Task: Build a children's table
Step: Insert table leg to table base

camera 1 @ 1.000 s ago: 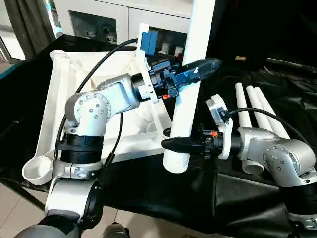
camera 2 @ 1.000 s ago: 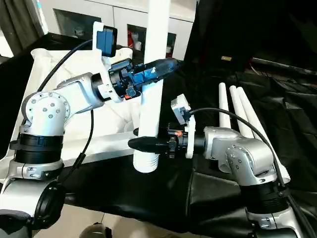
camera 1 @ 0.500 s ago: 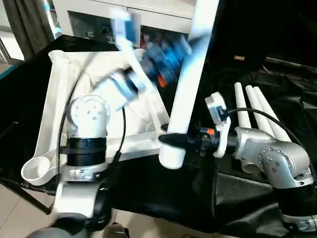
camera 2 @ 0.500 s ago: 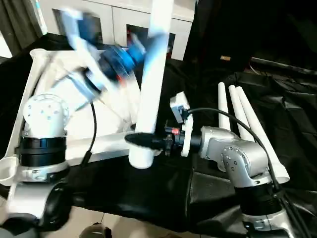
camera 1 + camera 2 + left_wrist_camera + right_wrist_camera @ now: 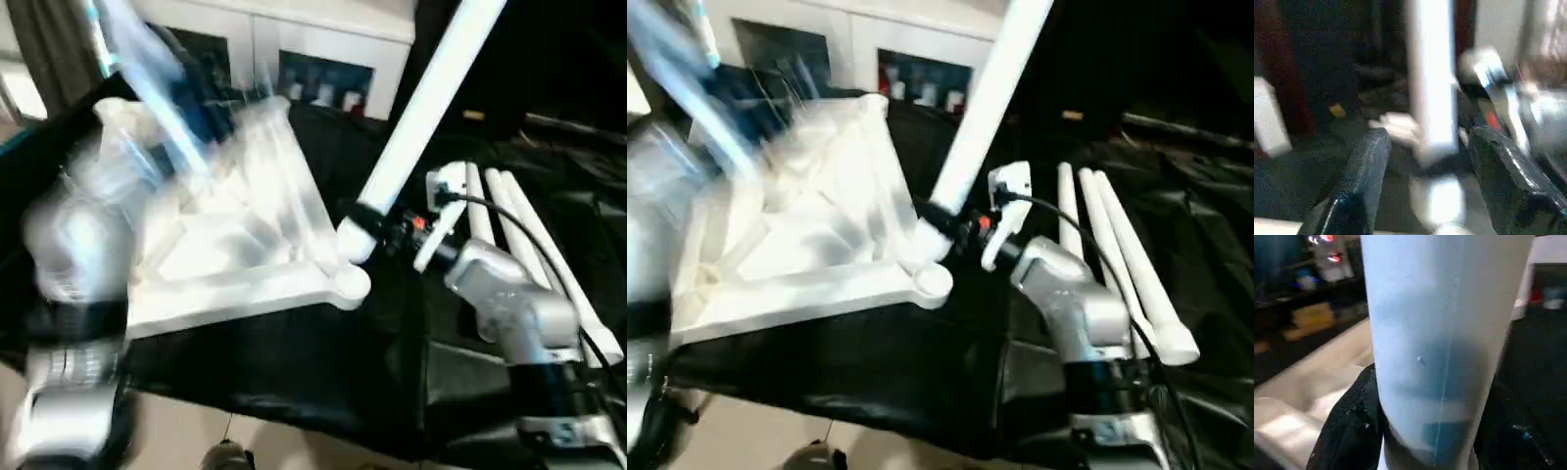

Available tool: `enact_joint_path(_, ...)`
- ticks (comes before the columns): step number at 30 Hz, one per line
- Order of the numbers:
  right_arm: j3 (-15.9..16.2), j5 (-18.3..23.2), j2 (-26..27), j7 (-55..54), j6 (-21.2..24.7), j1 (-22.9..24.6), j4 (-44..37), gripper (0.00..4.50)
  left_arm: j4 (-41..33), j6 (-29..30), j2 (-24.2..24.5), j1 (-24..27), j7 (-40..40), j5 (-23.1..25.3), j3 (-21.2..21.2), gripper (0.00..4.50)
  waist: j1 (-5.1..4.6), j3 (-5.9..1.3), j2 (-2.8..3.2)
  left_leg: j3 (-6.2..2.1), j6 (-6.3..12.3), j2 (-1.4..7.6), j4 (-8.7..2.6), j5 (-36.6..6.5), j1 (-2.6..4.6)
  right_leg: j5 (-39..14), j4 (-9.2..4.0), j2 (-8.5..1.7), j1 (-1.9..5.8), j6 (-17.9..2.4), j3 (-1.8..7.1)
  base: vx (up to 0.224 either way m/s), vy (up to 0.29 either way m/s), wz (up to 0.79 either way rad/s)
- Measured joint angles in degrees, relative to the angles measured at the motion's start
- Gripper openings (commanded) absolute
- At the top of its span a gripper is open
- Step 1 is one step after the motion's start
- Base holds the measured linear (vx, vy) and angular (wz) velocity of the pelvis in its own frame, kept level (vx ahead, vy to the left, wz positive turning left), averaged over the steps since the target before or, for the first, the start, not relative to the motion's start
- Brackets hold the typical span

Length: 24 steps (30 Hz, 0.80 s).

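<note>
Leg [image 5: 421, 122]: you are clamping it in the right gripper [image 5: 377, 227], tilted, lining its end toward the tabletop's [image 5: 235, 284] corner socket [image 5: 350, 282]; left gripper [image 5: 1425, 161] fingers spread, released.

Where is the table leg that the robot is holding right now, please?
The leg slants up from the right end effector, its lower end just above the tabletop's near corner socket.

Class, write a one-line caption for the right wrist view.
Right gripper clamps a white table leg between its black fingers.
</note>
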Motion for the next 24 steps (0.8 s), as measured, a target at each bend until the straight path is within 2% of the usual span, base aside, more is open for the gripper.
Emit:
enact_joint_path(1, -0.39, -0.65, 0.55, -1.25, -1.07, 0.05, 0.94, 1.91, 1.05, -2.02, 1.83, 1.00, -1.73, 2.51, -4.00, 2.93, -0.27, 0.00, 0.01, 0.00, -0.01, 0.00, 0.00, 0.00, 0.07, 0.00, 0.02, 0.00, 0.04, 0.00, 0.01, 0.000, 0.000, 0.00)
enact_joint_path(2, -0.73, -0.97, 0.76, -1.81, -1.58, 0.10, 1.48, 1.91, 2.24, -2.85, 2.18, 1.53, -2.37, 3.91, -5.78, 2.93, -0.41, 0.03, 0.05, 0.02, -0.07, 0.00, -0.01, 0.04, 0.05, 0.03, 0.06, 0.00, -0.02, -0.01, 0.02, 0.000, 0.000, 0.00)
enact_joint_path(5, -1.18, -1.79, 0.93, -2.70, -3.37, 0.29, 3.06, 1.91, 5.36, -4.62, 2.21, 2.05, -2.82, 7.34, -8.31, 2.93, -0.98, 0.03, 0.05, 0.01, -0.23, 0.03, -0.03, 0.13, 0.08, 0.05, 0.19, 0.01, -0.06, -0.02, 0.02, 0.000, 0.000, 0.00)
enact_joint_path(8, -1.19, -3.97, 0.96, -4.26, -6.44, 0.70, 4.86, 1.91, 10.56, -7.88, 2.46, 1.94, -2.96, 13.11, -10.40, 2.93, -1.25, 0.01, 0.06, 0.01, -0.30, 0.03, -0.06, 0.18, 0.16, 0.04, 0.29, 0.01, -0.06, -0.02, 0.02, 0.000, 0.000, 0.00)
enact_joint_path(9, -1.19, -4.09, 0.97, -4.56, -6.41, 1.03, 5.27, 1.91, 11.91, -8.16, 2.50, 2.41, -3.08, 14.13, -11.08, 2.65, -1.40, 0.01, 0.06, 0.01, -0.30, 0.04, -0.06, 0.18, 0.15, 0.05, 0.30, 0.01, -0.08, -0.02, 0.03, 0.000, 0.000, 0.00)
enact_joint_path(13, -0.39, -5.64, 0.96, -4.54, -6.61, 1.67, 5.46, 1.91, 13.13, -7.50, 2.92, 2.84, -3.48, 14.97, -12.44, 2.54, -1.29, 0.01, 0.07, 0.01, -0.30, 0.04, -0.07, 0.18, 0.14, 0.04, 0.31, 0.01, -0.11, -0.04, 0.01, 0.000, 0.000, 0.00)
enact_joint_path(15, 0.45, -6.21, 0.94, -3.96, -7.39, 2.44, 5.44, 1.91, 13.20, -6.21, 3.68, 2.85, -3.36, 15.02, -12.92, 2.19, -1.26, 0.02, 0.07, 0.01, -0.29, 0.04, -0.08, 0.17, 0.13, 0.04, 0.32, 0.01, -0.12, -0.05, 0.01, 0.000, 0.000, 0.00)
enact_joint_path(19, 0.64, -6.91, 0.95, -3.82, -7.70, 2.63, 5.44, 1.91, 13.24, -5.61, 3.80, 2.88, -3.63, 15.60, -13.27, 2.10, -1.12, 0.02, 0.07, 0.01, -0.29, 0.04, -0.06, 0.18, 0.14, 0.05, 0.32, 0.01, -0.11, -0.06, 0.03, 0.000, 0.000, 0.00)
enact_joint_path(24, 0.76, -7.19, 0.95, -3.67, -7.72, 2.96, 5.44, 1.91, 13.53, -5.31, 3.90, 3.43, -5.15, 17.89, -14.25, 1.65, -1.21, 0.02, 0.08, 0.01, -0.30, 0.04, -0.06, 0.18, 0.15, 0.06, 0.32, 0.01, -0.10, -0.09, 0.03, 0.000, 0.000, 0.00)
